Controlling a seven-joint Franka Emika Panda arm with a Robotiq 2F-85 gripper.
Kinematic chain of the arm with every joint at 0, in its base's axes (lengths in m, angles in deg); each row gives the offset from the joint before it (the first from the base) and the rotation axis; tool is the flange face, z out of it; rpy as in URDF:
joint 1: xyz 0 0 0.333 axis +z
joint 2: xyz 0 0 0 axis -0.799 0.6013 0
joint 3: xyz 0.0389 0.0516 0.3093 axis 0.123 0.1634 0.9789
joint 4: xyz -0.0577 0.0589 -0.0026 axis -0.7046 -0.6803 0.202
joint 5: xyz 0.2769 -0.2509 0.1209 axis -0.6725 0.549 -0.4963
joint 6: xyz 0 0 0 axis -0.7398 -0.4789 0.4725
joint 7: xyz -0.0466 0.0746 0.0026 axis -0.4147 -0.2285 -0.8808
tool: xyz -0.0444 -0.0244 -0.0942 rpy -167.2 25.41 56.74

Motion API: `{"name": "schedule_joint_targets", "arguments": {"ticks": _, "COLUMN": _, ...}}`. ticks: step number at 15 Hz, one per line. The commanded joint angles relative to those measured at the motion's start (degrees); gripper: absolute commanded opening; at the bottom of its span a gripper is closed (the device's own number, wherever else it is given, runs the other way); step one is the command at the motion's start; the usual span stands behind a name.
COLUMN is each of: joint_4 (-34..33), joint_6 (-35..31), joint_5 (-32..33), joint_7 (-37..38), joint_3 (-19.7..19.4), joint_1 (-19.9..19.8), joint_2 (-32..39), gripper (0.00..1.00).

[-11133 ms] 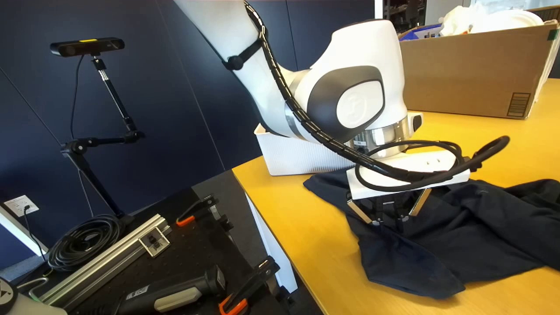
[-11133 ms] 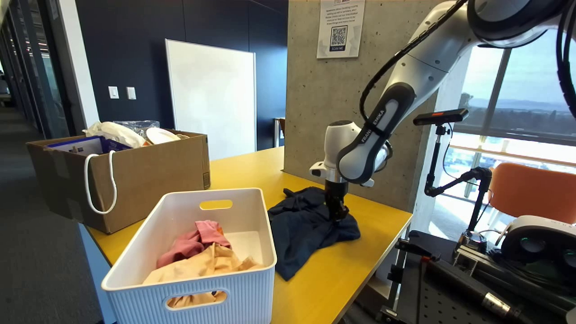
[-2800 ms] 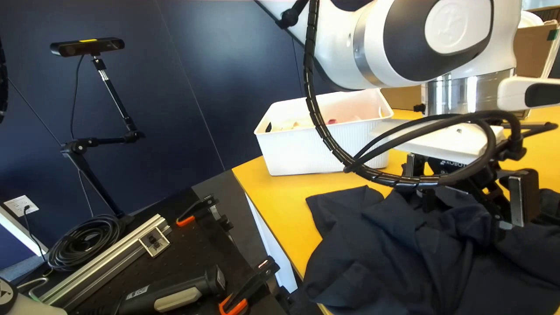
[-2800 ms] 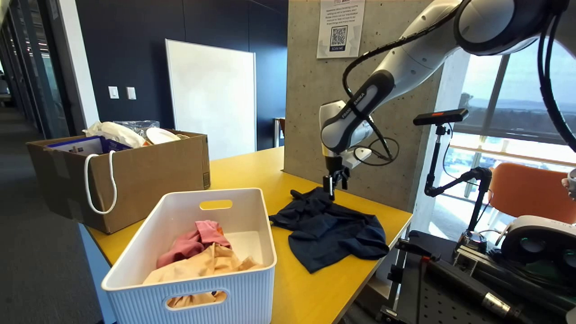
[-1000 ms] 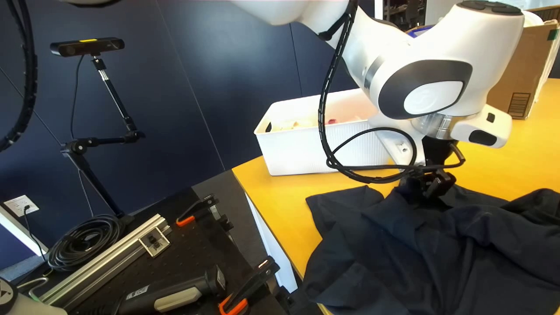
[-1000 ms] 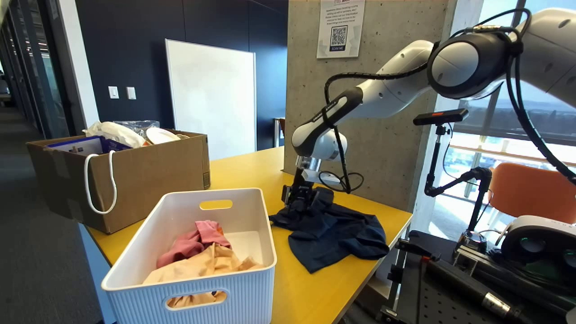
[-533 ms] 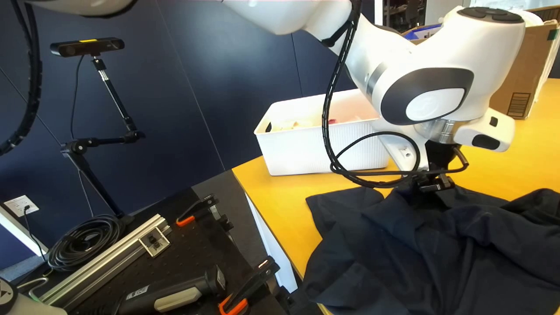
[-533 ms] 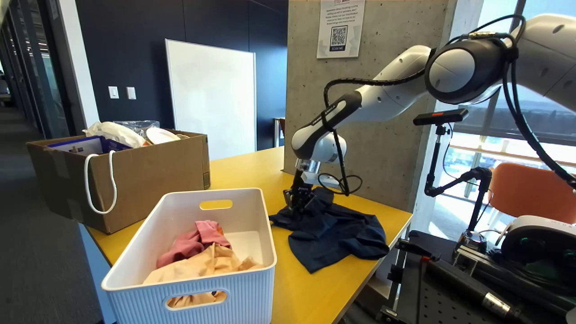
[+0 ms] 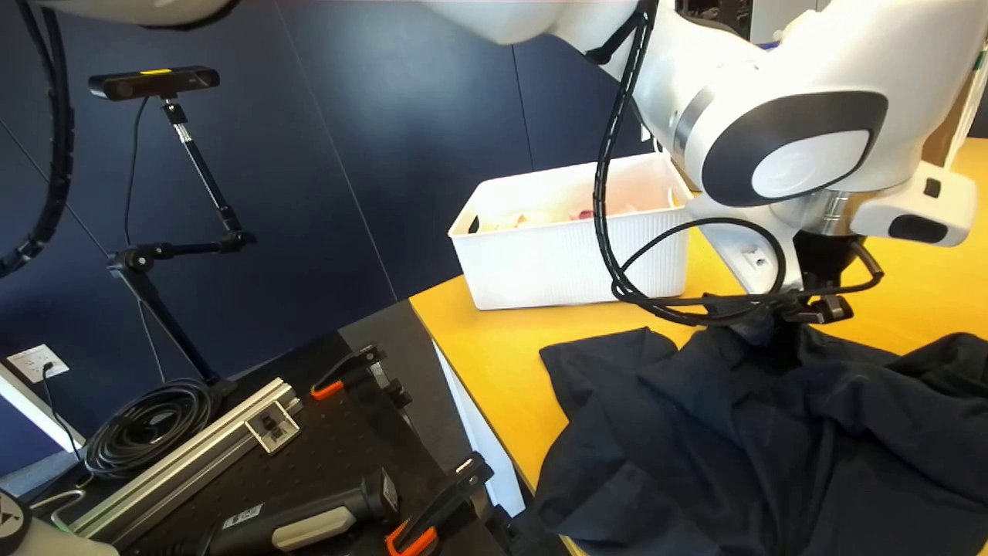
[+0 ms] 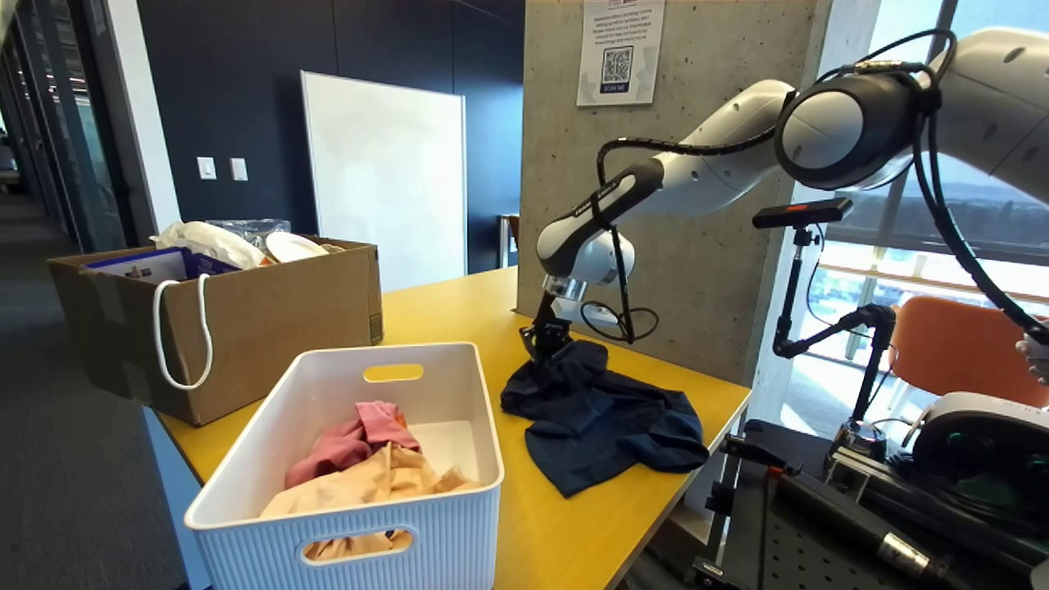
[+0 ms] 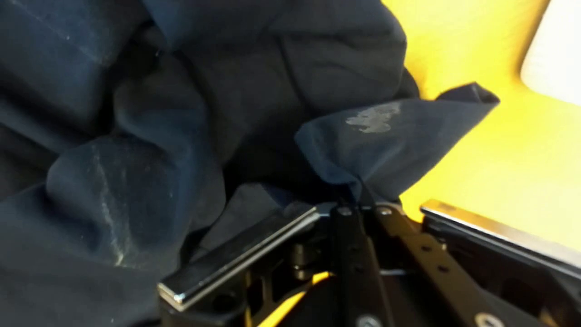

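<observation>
A crumpled dark navy cloth [image 9: 695,455] lies on the yellow table [image 9: 494,340]; it also shows in an exterior view [image 10: 615,426] and fills much of the wrist view [image 11: 136,190]. My gripper [image 11: 363,204] is at the cloth's end in the wrist view, its fingers close together. They are shut on a fold of the cloth [image 11: 408,145] that has a pale grey patch and sticks out past the tips. In both exterior views the gripper [image 10: 542,356] [image 9: 768,347] points down at this end, slightly raised. The fingertips are partly hidden by cloth there.
A white ribbed bin [image 10: 451,537] holds pink cloth [image 10: 352,447] and peach cloth [image 10: 369,483]. A full cardboard box [image 10: 295,328] stands behind it. A concrete pillar [image 10: 697,270] borders the table. A black cart [image 9: 324,440] with tools stands beside the table edge.
The cloth has shifted since the oldest frames. My gripper, open above it 2.8 s ago, went down to its end, closed on a fold, and has risen slightly, drawing the cloth's end inward.
</observation>
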Motion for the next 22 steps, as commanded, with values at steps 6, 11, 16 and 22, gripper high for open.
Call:
{"name": "schedule_joint_targets", "arguments": {"ticks": 6, "joint_4": -14.57, "joint_6": 4.69, "joint_5": 1.82, "joint_7": 2.15, "joint_3": -1.07, "joint_1": -0.60, "joint_2": 2.82, "gripper": 0.00}}
{"name": "schedule_joint_targets", "arguments": {"ticks": 11, "joint_4": -23.85, "joint_6": 8.62, "joint_5": 3.64, "joint_7": 3.14, "joint_3": -1.56, "joint_1": -0.41, "joint_2": 5.96, "gripper": 0.00}}
{"name": "schedule_joint_targets", "arguments": {"ticks": 16, "joint_4": -28.08, "joint_6": 8.02, "joint_5": 4.14, "joint_7": 2.83, "joint_3": -2.28, "joint_1": -1.10, "joint_2": 6.14, "gripper": 0.00}}
{"name": "schedule_joint_targets", "arguments": {"ticks": 22, "joint_4": -35.23, "joint_6": 7.40, "joint_5": 5.66, "joint_7": 0.26, "joint_3": -0.62, "joint_1": -0.50, "joint_2": 9.50, "gripper": 0.00}}
